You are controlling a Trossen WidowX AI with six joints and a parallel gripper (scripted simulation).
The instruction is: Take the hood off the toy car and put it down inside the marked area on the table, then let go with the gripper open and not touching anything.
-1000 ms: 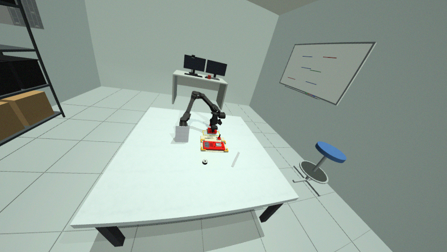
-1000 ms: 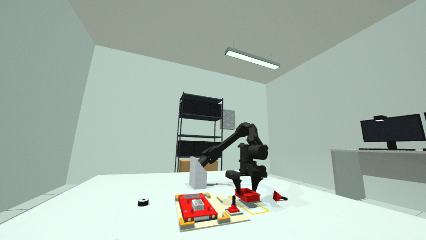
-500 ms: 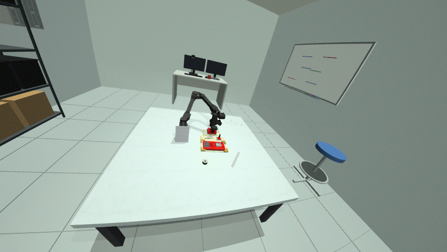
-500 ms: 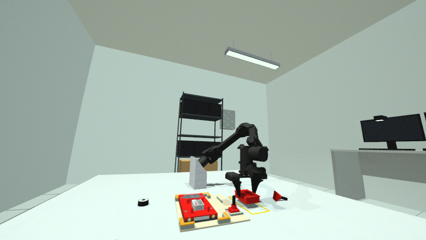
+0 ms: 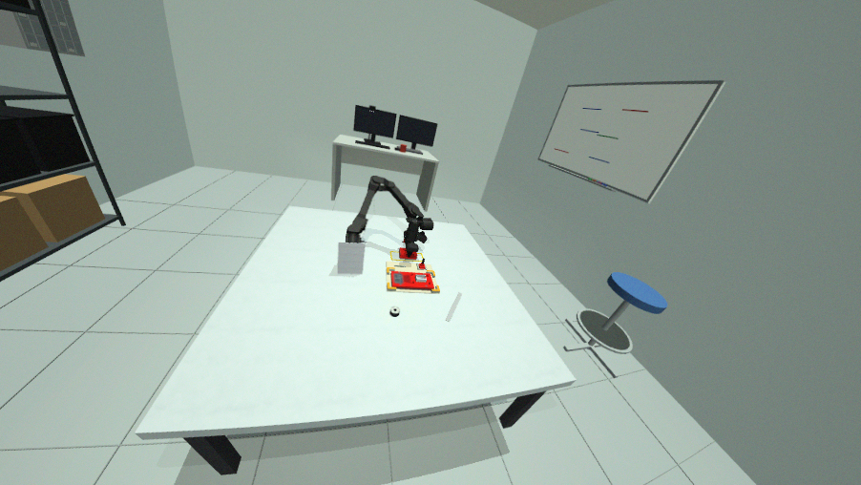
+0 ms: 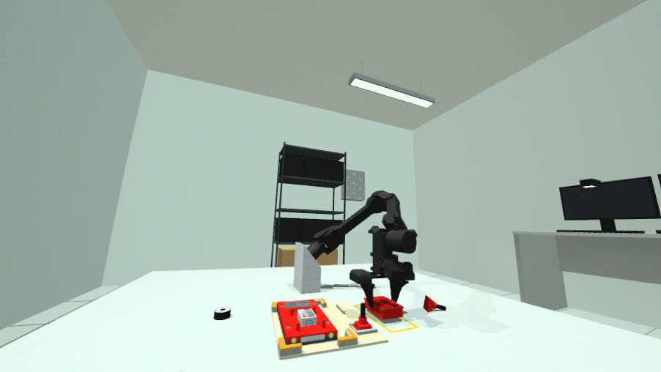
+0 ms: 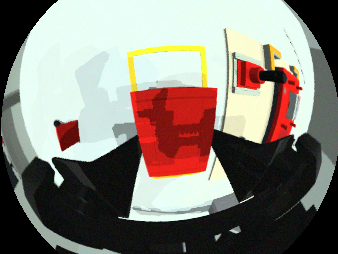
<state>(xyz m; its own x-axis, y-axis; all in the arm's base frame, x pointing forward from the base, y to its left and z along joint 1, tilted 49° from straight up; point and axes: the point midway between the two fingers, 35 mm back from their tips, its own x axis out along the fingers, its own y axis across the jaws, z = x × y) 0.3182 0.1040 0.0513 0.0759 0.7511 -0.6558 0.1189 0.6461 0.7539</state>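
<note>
The red hood (image 6: 385, 310) (image 7: 175, 155) is between the fingers of my gripper (image 6: 383, 304) (image 7: 175, 135), which is shut on its two sides. It is level or nearly so, low over the table, with a shadow at its near edge; whether it touches the table I cannot tell. The marked area, a yellow outline (image 6: 404, 329) (image 7: 167, 49), lies under and around the hood. Part of the outline shows beyond the hood in the wrist view. The red toy car (image 5: 411, 280) (image 6: 286, 319) stands without its hood, a grey block (image 6: 306, 317) showing on top.
The cream board (image 6: 372, 340) (image 7: 239, 117) under the car lies beside the marked area. It bears an upright black-handled red piece (image 6: 362, 323) (image 7: 248, 75). A similar piece (image 6: 429, 304) (image 7: 69, 135) lies on the other side. A small roll (image 5: 394, 311) (image 6: 221, 313) and a pale strip (image 5: 453, 306) lie farther off.
</note>
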